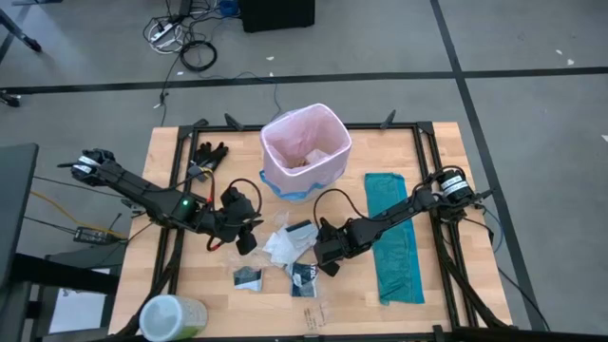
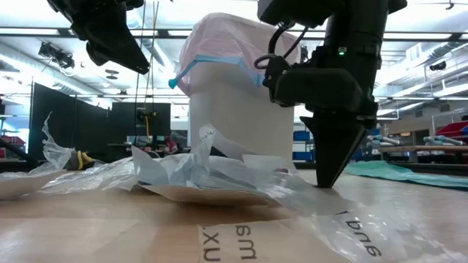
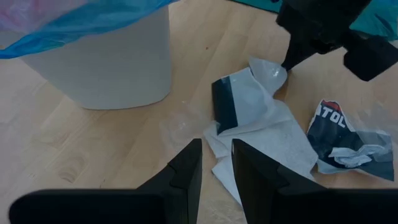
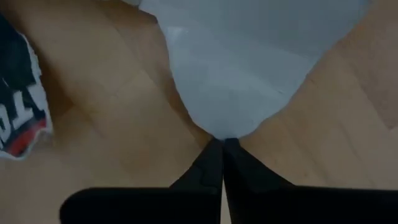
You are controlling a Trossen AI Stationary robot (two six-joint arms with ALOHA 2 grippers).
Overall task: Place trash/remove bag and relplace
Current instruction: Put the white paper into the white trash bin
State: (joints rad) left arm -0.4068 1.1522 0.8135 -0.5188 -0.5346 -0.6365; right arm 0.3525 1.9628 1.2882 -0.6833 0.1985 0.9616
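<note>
A pale wooden table [image 1: 437,142] framed by black rails carried the work, with a grey taped floor and loose cables beyond it in the high view and a bright, shelf-lined workroom behind it in the low view. Nearest the low camera lay a piece [image 2: 234,241] of clear plastic film printed with upside-down letters that could not be read whole. A black-and-white packet [image 3: 339,134] showed the letters "TOL" in the left wrist view. The right gripper [image 4: 222,144] stood tip-down on the table, its fingers pressed together on the corner of a white wrapper [image 4: 249,68]. The left gripper [image 3: 216,163] hovered above the table beside the scattered trash [image 1: 285,249], its fingers parted by a narrow gap and holding nothing. Farther back stood the white bin [image 2: 241,124], lined with the pink bag [image 1: 306,142] whose blue band hung over the rim. A teal-green bag [image 1: 394,237] lay flat on the table's right side, and black gloves [image 1: 209,152] lay near its far left corner.
</note>
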